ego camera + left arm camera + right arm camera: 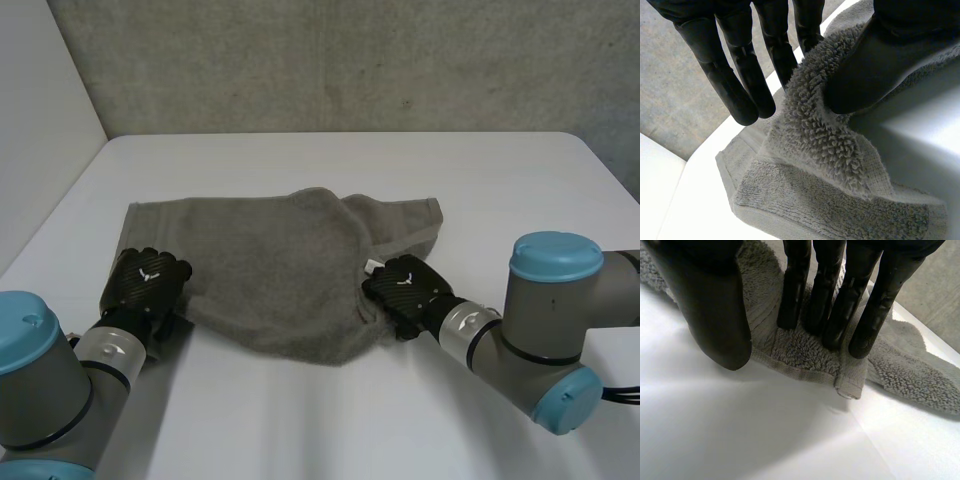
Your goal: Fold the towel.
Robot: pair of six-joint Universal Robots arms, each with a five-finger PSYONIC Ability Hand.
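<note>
A grey terry towel lies rumpled on the middle of the white worktop. Its left part is spread fairly flat, while its near right part is bunched into loose folds.

The left hand sits at the towel's near left corner. In the left wrist view a fold of the looped cloth stands up off the worktop, pinched between the thumb and the finger next to it. The other fingers are straight and clear of the cloth.

The right hand rests on the near right edge of the towel. Its fingers are straight and spread narrowly, and their tips press the hemmed edge down. The thumb is held apart over bare worktop just beside the hem, gripping nothing.
</note>
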